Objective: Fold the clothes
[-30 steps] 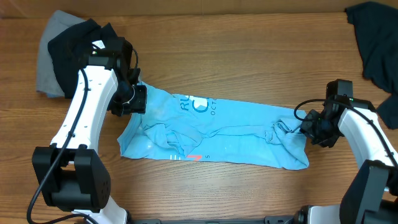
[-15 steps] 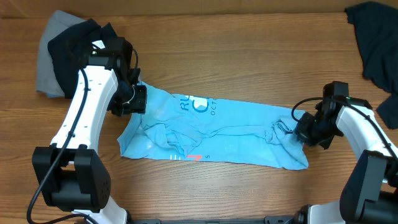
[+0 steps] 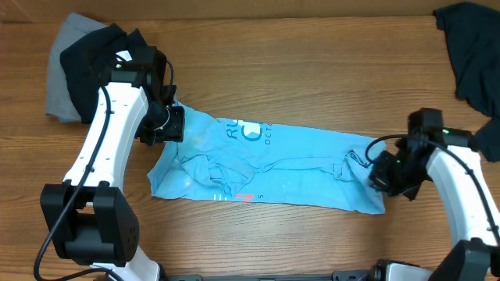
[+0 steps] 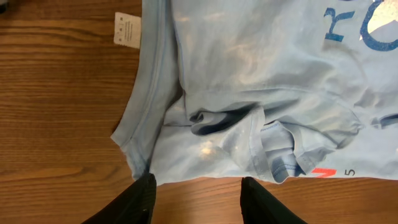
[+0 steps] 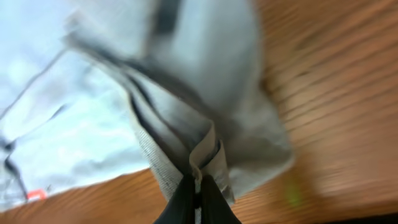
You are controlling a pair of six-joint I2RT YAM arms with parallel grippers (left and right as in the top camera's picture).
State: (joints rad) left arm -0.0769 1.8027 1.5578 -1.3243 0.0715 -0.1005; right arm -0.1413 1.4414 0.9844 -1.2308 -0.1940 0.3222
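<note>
A light blue T-shirt [image 3: 273, 165] with navy and white lettering and a small red mark lies crumpled across the middle of the wooden table. My left gripper [image 3: 162, 125] hovers at its left end, open and empty; in the left wrist view [image 4: 196, 199] its fingers straddle bare wood just below the shirt's hem [image 4: 249, 93]. My right gripper [image 3: 380, 173] is shut on a bunched fold of the shirt's right end, pinched between the fingers in the right wrist view [image 5: 198, 186].
A black garment [image 3: 98, 62] lies on a grey one [image 3: 58, 74] at the back left corner. A dark garment [image 3: 469, 51] lies at the back right. A white tag [image 4: 127, 29] shows by the shirt's collar.
My right gripper has shifted left and toward the front with the shirt's right end in it, bunching the cloth. The left arm has not moved.
</note>
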